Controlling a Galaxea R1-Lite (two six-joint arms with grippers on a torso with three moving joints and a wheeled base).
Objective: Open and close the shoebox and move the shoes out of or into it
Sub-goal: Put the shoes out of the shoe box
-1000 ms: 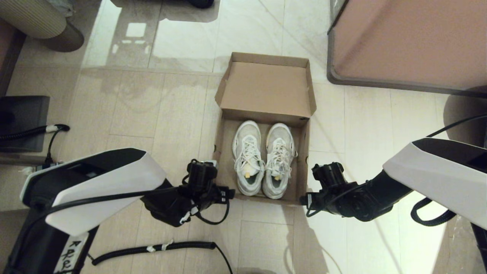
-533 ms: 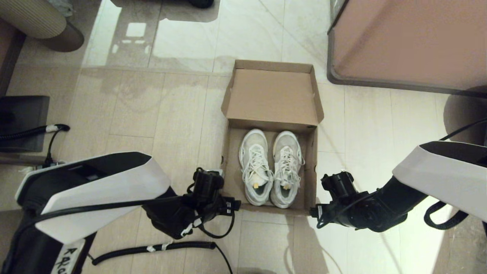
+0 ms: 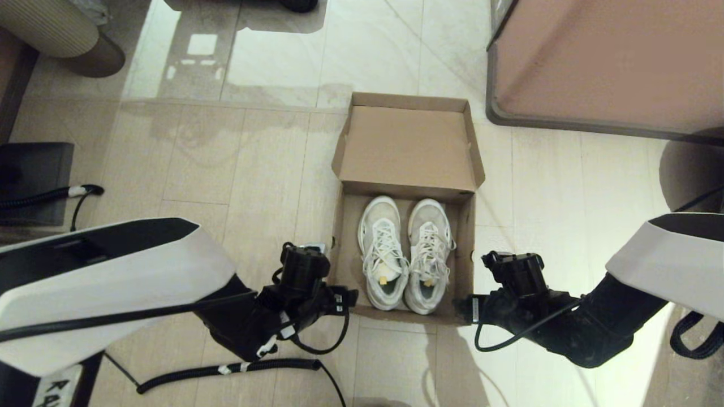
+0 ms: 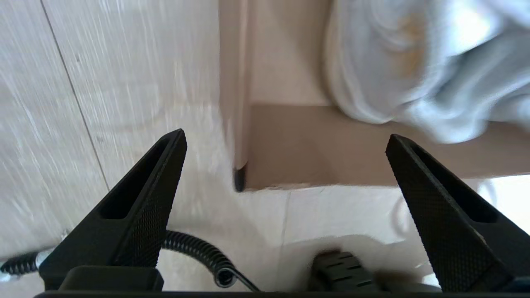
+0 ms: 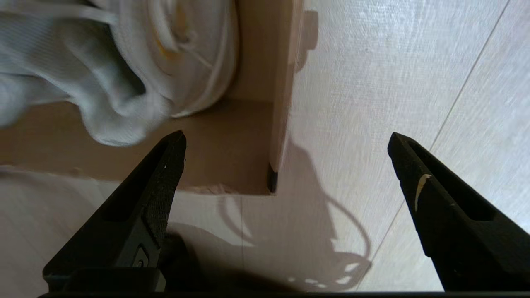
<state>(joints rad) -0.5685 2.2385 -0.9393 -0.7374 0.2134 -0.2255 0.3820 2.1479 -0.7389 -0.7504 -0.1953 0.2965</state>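
The brown cardboard shoebox point(image 3: 465, 249) sits open on the floor, its hinged lid point(image 3: 408, 146) laid back on the far side. Both white sneakers point(image 3: 384, 254) point(image 3: 431, 257) lie side by side inside, toes pointing away from me. My left gripper point(image 3: 304, 267) hovers just outside the box's near left corner, open and empty. In the left wrist view the left gripper point(image 4: 285, 138) frames that box corner point(image 4: 331, 145) and a sneaker heel point(image 4: 414, 62). My right gripper point(image 3: 513, 270) hangs open off the near right corner. In the right wrist view the right gripper point(image 5: 287, 138) frames the box corner point(image 5: 223, 145) and a sneaker point(image 5: 124, 62).
A large pinkish piece of furniture point(image 3: 611, 62) stands at the far right. A dark box with a cable point(image 3: 34, 181) sits at the left, and a ribbed beige object point(image 3: 51, 28) is at the far left. A coiled black cable point(image 3: 226, 370) lies on the floor near me.
The shoebox with the shoes has slid a little to the right and toward me. Both grippers have drawn back with it and the right one has shifted right. Both stay open.
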